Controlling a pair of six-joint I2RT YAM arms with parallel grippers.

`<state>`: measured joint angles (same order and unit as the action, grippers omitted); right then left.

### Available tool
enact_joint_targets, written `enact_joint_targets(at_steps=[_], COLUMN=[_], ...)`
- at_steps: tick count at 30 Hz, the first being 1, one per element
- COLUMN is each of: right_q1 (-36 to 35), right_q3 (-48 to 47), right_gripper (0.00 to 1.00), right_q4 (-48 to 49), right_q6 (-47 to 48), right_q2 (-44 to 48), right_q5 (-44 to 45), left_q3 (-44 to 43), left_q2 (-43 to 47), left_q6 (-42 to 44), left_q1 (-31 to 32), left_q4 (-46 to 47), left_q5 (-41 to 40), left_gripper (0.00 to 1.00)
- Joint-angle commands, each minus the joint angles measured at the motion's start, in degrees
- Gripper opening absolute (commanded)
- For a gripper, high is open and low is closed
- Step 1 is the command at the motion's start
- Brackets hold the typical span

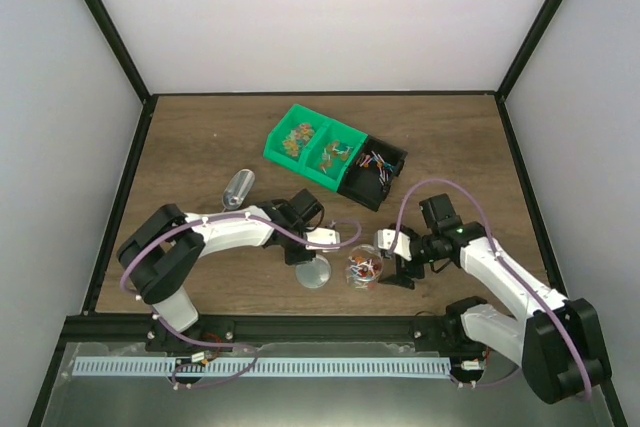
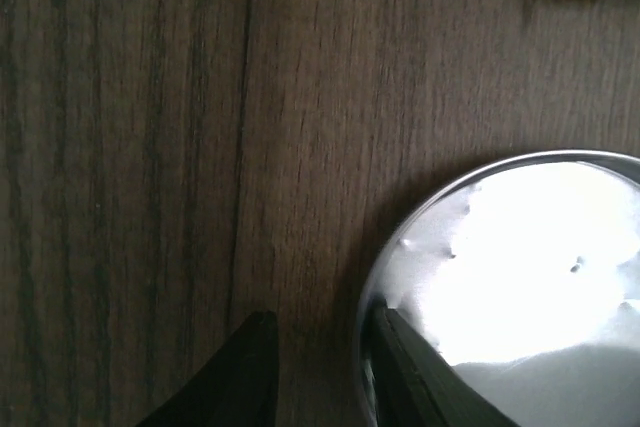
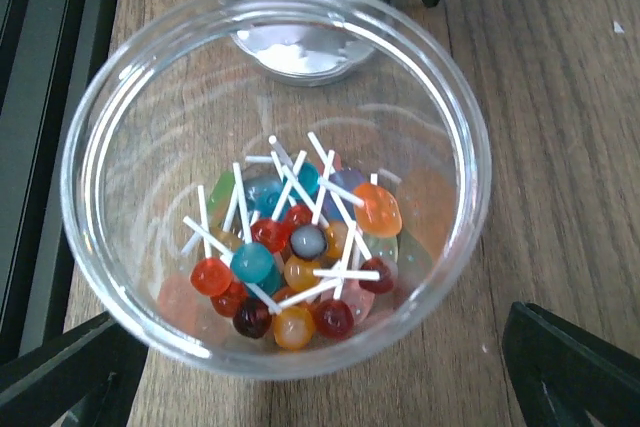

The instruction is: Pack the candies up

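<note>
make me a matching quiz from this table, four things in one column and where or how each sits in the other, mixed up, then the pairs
Things:
1 green bin
2 empty cup
3 cup with candies
4 lid

Places or states:
a between the right gripper's open fingers
b lying on its side
c far side of the table
d flat, at the left gripper's fingertips

Pairs: 1-c, 2-b, 3-a, 4-d
</note>
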<state>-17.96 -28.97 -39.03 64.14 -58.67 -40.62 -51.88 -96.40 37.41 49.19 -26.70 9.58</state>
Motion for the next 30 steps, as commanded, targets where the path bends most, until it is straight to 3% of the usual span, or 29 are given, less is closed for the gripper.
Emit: enact_joint_targets(at_steps=[1,9,21,26,30], right_q1=[-3.4,-9.2,-17.8,-20.8,-23.1], right_q3=[0.3,0.4,-3.3,-6.1,-9.9], right_gripper=[1.0,1.0,1.0,1.0,0.99], right_q4=[4.8,13.7,28.2,34.4,32.6], right_q6=[-5.2,-14.3,-29.2,-31.8,-31.4], right_q2=[-0.9,-5.8,-17.5,-24.3,-29.7], right_q5=[0.4,3.8,7.5,9.0,11.9], left_q3=[-0.3,1.9,0.0,-1.9,-2.2], left_q2=[-0.8,3.4,9.8,10.3,11.8], left_q6=[-0.5,-2.0,-5.6,-6.9,-7.4], left_q1=[0.3,-4.9,-24.5,-28.7,-29.8], left_q4=[0.8,-0.4,-8.2,-10.5,-11.0], left_q5=[-1.5,-0.6,11.3,13.2,13.9], left_gripper=[0.24,0.05,0.04,0.04,0.04])
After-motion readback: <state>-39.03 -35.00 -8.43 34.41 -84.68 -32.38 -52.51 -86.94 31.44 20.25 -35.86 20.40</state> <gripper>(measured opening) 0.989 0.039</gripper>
